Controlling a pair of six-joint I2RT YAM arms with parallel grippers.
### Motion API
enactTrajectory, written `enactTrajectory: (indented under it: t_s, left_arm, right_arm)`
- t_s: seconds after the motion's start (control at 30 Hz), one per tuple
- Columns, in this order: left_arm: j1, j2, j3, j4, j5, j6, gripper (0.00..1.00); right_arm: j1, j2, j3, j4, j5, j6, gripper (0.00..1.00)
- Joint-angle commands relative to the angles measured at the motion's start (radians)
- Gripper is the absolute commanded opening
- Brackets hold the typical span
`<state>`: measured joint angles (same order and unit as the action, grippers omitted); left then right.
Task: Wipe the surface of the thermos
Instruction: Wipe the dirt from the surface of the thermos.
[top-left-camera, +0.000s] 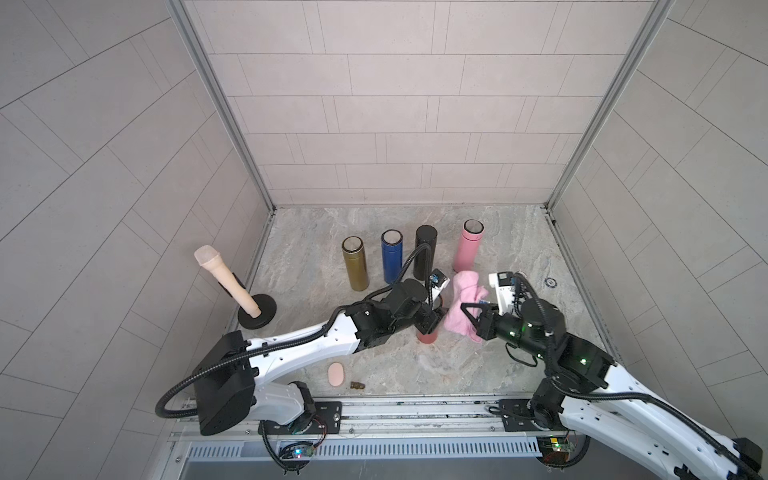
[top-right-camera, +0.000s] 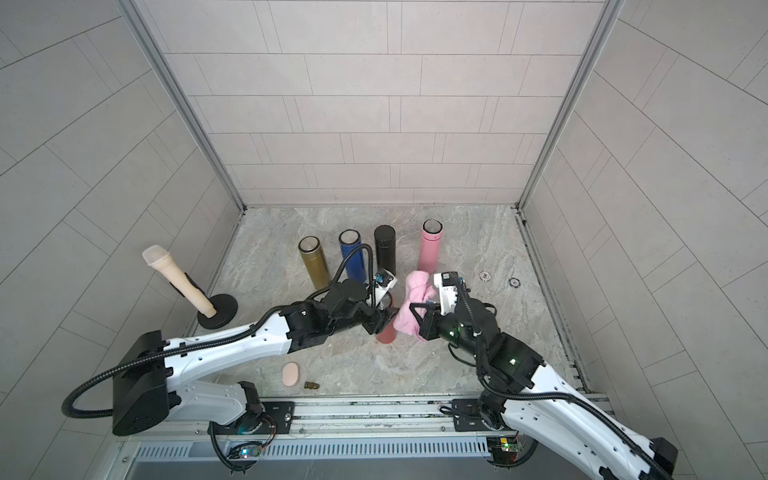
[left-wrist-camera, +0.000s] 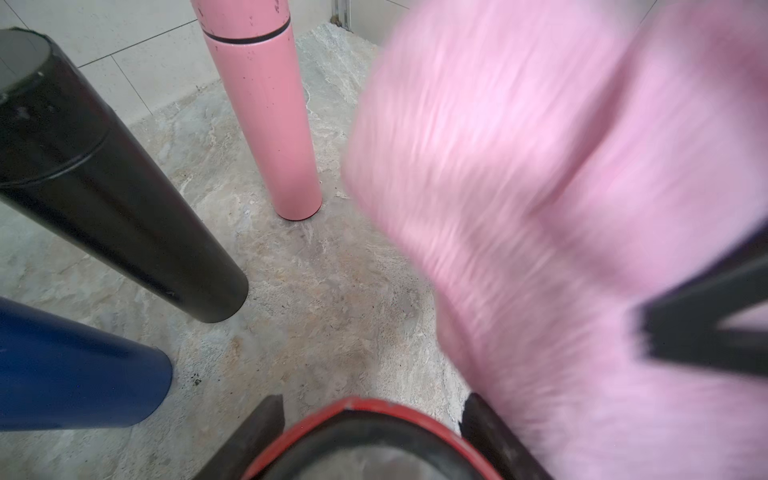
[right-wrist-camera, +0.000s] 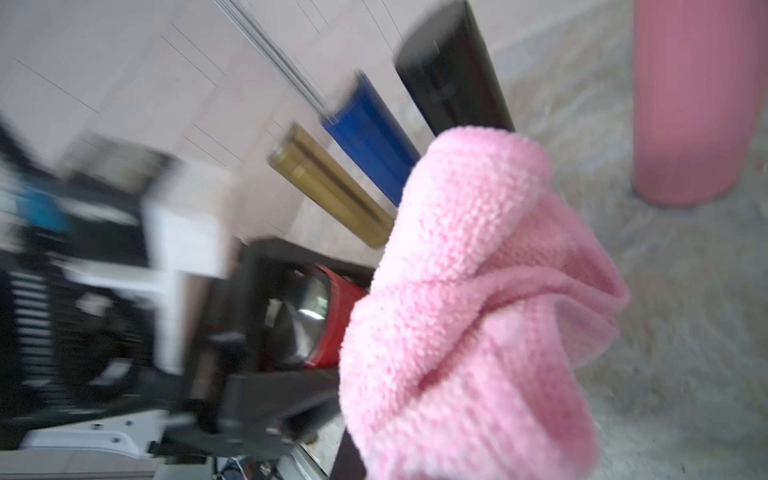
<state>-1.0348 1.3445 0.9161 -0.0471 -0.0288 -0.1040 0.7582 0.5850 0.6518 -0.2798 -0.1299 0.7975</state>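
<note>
Left gripper (top-left-camera: 432, 320): jaws clamped on the upper part of the red thermos (top-left-camera: 428, 336), which stands upright at mid-counter, in front of the row of flasks. Left wrist view shows its red rim between both fingers (left-wrist-camera: 257, 436); what's inside can't be seen.
Right gripper (top-left-camera: 471, 322): closed on a bunched pink microfibre cloth (top-left-camera: 465, 289), which sits right against the red thermos's right side; actual contact is hidden.
Back row, left to right, all upright on the marble counter (top-left-camera: 415, 370): gold thermos (top-left-camera: 356, 266), blue thermos (top-left-camera: 392, 257), black thermos (top-left-camera: 424, 253), pink thermos (top-left-camera: 467, 249). Black and pink are capped; contents not visible.
Round marker (top-left-camera: 550, 282) far right: print too small to read.
Left edge: microphone prop (top-left-camera: 226, 282) tilted on a black stand.
</note>
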Motion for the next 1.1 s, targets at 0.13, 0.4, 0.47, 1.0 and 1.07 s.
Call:
enactTrajectory:
  t_s: [0.13,0.4,0.47,1.0,1.07]
  left_arm:
    - [-0.009,-0.039,-0.005,-0.043,0.002,0.031,0.00]
    - [-0.022,-0.058,-0.061,0.021,0.034,0.064,0.04]
    - [-0.022,-0.055,-0.062,0.026,0.079,0.078,0.08]
    - [-0.023,-0.081,-0.116,0.098,0.124,0.118,0.70]
    - [-0.023,-0.075,-0.118,0.103,0.120,0.110,0.78]
  right_arm:
    - [0.001,0.033,0.092,0.095,-0.107,0.002,0.00]
    - [0.001,0.187,-0.139,0.531,-0.204,0.206,0.00]
    - [-0.002,0.220,-0.153,0.553,-0.209,0.199,0.00]
    - [-0.013,0.296,0.045,0.345,-0.172,0.045,0.00]
    - [-0.013,0.293,0.038,0.340,-0.174,0.047,0.00]
